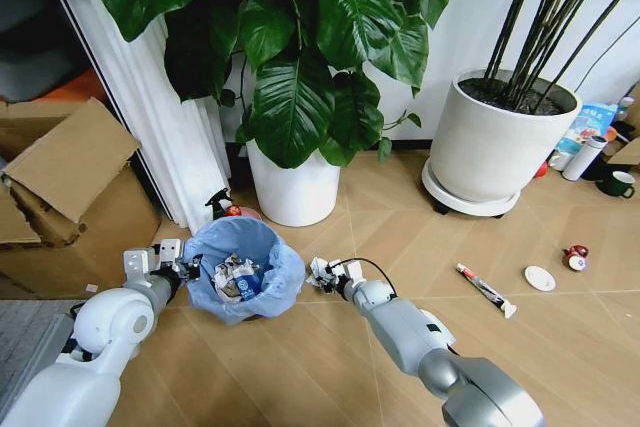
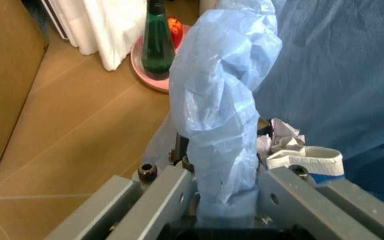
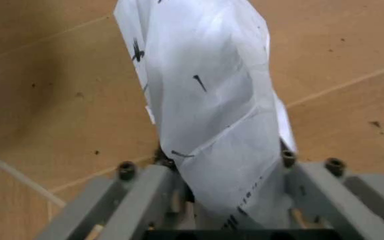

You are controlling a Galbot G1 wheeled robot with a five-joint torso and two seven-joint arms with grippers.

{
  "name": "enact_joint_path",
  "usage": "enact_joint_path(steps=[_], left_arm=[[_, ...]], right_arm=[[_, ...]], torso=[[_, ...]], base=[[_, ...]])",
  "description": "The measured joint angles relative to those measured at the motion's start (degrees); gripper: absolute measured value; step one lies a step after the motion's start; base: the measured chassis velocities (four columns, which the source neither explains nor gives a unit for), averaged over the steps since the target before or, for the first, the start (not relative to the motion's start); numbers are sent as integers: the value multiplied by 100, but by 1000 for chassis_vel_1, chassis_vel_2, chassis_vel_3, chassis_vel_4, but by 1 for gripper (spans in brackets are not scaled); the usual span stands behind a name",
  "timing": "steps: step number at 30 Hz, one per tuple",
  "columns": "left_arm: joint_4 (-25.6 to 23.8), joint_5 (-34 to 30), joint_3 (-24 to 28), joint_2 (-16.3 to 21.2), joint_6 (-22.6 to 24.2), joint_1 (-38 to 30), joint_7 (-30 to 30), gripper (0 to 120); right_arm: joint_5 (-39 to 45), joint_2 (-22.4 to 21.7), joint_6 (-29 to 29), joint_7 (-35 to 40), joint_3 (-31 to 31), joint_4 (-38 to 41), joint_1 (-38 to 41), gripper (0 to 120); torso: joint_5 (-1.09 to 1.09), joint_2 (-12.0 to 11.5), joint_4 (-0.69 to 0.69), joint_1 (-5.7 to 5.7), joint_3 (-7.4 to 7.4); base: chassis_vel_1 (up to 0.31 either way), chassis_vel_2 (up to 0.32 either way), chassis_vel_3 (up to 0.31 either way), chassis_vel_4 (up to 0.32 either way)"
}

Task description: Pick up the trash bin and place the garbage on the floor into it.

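Nearest the robot, both arms reach forward and low from the bottom of the head view, elbows bent, forearms converging on the trash bin point(image 1: 240, 269).

The left gripper point(image 1: 180, 265) meets the bin's left rim; in the left wrist view its jaws pinch a bunched fold of the light-blue bag point(image 2: 222, 110). The bin stands upright, mouth facing up, with crumpled paper and a blue-white wrapper inside point(image 1: 237, 278).

The right gripper point(image 1: 325, 274) sits just beside the bin's right edge, above the floor point(image 1: 300, 377). Its jaws are pressed onto one crumpled white paper wad point(image 3: 212, 110) with small black print, whose long axis runs straight out from between the fingers.

Farther right, three pieces of litter lie well apart from the bin. One thin tube point(image 1: 485, 289) has its long axis running diagonally, its white end toward the robot's right. One small white disc point(image 1: 540, 278) lies flat. One tiny red-capped bottle point(image 1: 575, 257) lies on its side.

Behind the bin stand a green spray bottle point(image 1: 219, 204) on a pink dish and two big white plant pots, one point(image 1: 292, 187) directly behind it, one point(image 1: 495, 142) to the far right.
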Motion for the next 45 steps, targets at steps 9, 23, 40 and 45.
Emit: enact_joint_path(steps=[9,23,40,45], left_arm=[[0,2,40,-8,0,-1,16,0],[-85,-37,49,113,0,135,47,0],[2,-152,374,263,73,-66,44,0],[9,-207,515,279,81,-166,21,0]], right_arm=[[-49,-152,5,21,137,461,-184,0],[371,-1153,-63,329,204,3129,-939,0],[1945,-2434,-706,534,-283,6774,-741,0],[2440,-2472,-965,782,-993,7393,-505,0]], torso=[[0,-1,0,0,0],[1,-1,-1,0,0],[0,-1,-1,0,0],[0,0,1,0,0]], base=[[0,0,0,0],[0,0,0,0],[0,0,0,0],[0,0,0,0]])
